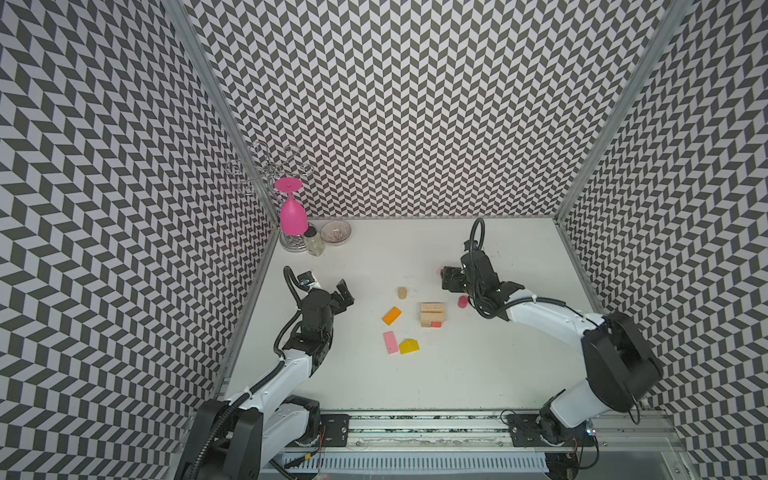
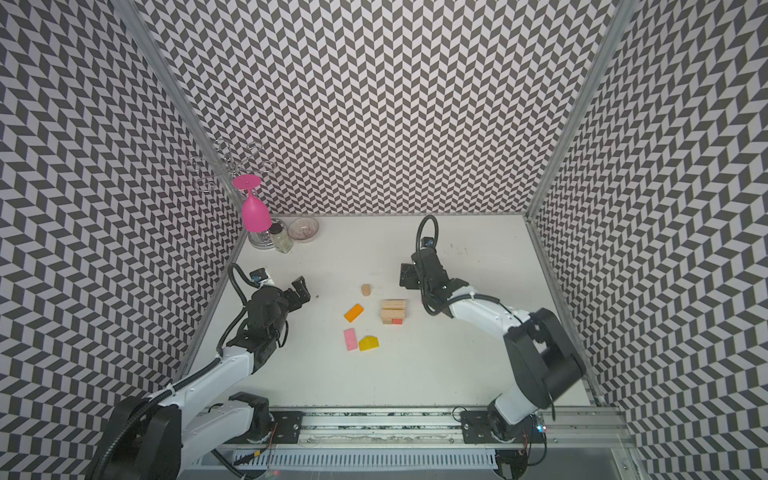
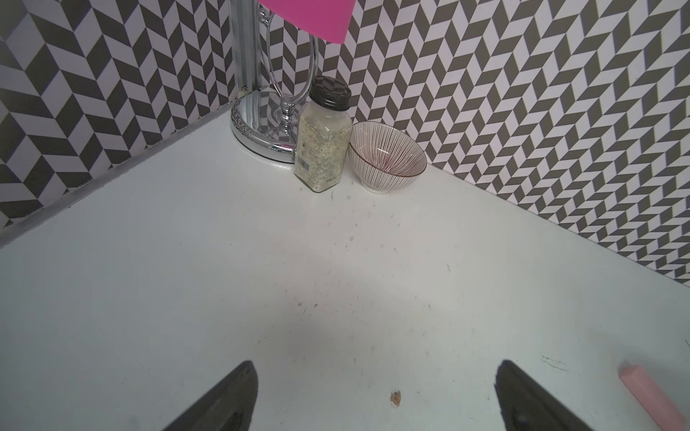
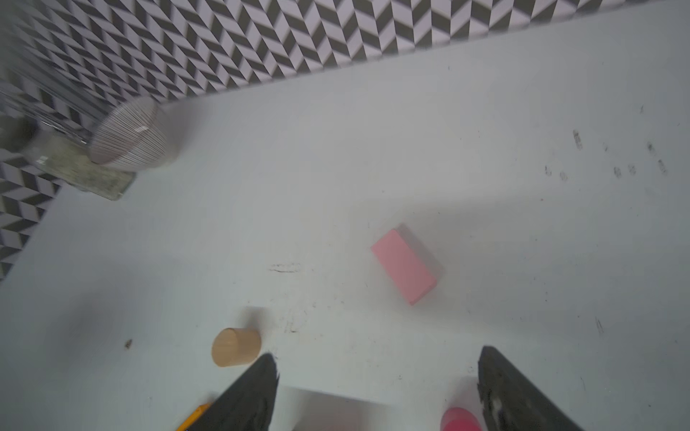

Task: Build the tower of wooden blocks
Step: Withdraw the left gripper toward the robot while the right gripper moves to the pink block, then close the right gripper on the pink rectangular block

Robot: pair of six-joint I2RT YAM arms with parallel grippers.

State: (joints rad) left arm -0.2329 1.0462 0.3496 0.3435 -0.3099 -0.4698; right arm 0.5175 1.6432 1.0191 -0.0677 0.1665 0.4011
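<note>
A low tower [image 1: 432,314] of tan wood blocks with a small red piece at its foot stands mid-table; it shows in both top views [image 2: 393,311]. Loose around it lie a tan cylinder [image 1: 402,293], an orange block [image 1: 391,316], a pink block [image 1: 390,342], a yellow house-shaped block [image 1: 409,346] and a red cylinder [image 1: 462,301]. My right gripper [image 1: 446,278] hovers behind the tower, open and empty [image 4: 377,358]. Beyond its fingertips lies another pink block [image 4: 405,265]. My left gripper [image 1: 345,293] is open and empty [image 3: 375,367], left of the blocks.
In the back left corner stand a chrome rack with a pink goblet [image 1: 293,216] hanging from it, a spice jar [image 1: 314,241] and a striped bowl [image 1: 336,231]. Patterned walls close the table on three sides.
</note>
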